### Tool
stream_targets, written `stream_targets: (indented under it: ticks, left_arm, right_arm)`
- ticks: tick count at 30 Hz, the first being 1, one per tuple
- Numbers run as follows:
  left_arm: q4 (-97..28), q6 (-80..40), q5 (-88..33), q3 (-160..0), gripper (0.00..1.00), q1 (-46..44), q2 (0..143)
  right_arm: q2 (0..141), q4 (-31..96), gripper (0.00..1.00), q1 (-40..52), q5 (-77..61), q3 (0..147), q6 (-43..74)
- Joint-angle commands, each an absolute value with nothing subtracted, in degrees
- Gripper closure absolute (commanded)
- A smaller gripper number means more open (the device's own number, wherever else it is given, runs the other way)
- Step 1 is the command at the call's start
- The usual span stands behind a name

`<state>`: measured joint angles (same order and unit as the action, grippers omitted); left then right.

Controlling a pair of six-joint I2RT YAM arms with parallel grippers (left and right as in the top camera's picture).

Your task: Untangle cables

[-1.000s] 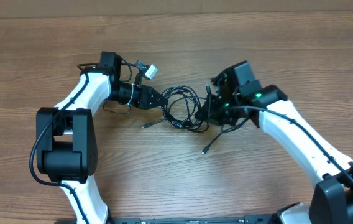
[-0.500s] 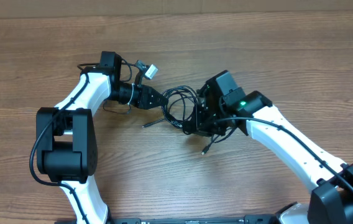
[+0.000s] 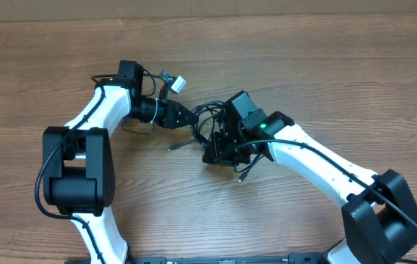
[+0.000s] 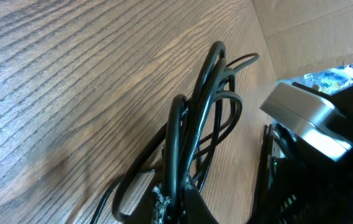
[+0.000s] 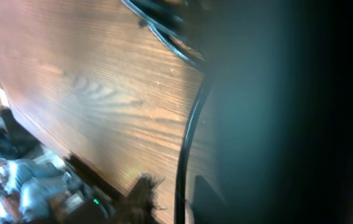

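Left claw pinches the cables from their 9 o'clock side, closed tight; right claw sits at their 5 o'clock edge, opening unclear through blur

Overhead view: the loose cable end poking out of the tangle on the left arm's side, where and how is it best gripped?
Probably just behind the tip of that cable end, on its straight stretch. Come down from above, jaws across the cord: it hangs in the air, clear of the loops.
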<state>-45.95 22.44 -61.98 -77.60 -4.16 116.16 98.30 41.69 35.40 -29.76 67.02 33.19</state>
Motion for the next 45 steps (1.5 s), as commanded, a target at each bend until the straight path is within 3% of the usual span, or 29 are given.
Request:
stream_targets:
  ticks: [1,4,18,20,23,25,34,45]
  left_arm:
    - [-45.8,21.6,-64.2,-78.5,0.96,-4.5,116.5]
    - [-45.8,21.6,-64.2,-78.5,0.96,-4.5,116.5]
    - [-45.8,21.6,-64.2,-78.5,0.96,-4.5,116.5]
    - [-45.8,21.6,-64.2,-78.5,0.96,-4.5,116.5]
    - [-45.8,21.6,-64.2,-78.5,0.96,-4.5,116.5]
    - [-45.8,21.6,-64.1,-78.5,0.96,-4.5,116.5]
    - [-45.8,21.6,-64.2,-78.5,0.96,-4.5,116.5]
    - [-45.8,21.6,-64.2,-78.5,0.96,-4.5,116.5]
  right_arm:
    - [97.2,43.1,0.69,34.0,-29.5,70.8,32.5]
    - [95.8,44.3,0.60,33.4,-24.7,72.2,32.5]
    - [95.7,43.0,0.64,31.6,-17.1,73.4,32.8]
    - [95.7,43.0,0.67,30.9,-17.1,74.4,32.8]
    - [95.7,42.4,0.87,30.2,-17.2,75.4,32.9]
    - [95.7,41.9,0.93,30.2,-17.2,75.5,33.1]
    - [95.9,41.2,0.96,30.6,-15.9,75.2,35.7]
    - [101.0,31.1,0.96,35.4,-2.4,72.3,40.4]
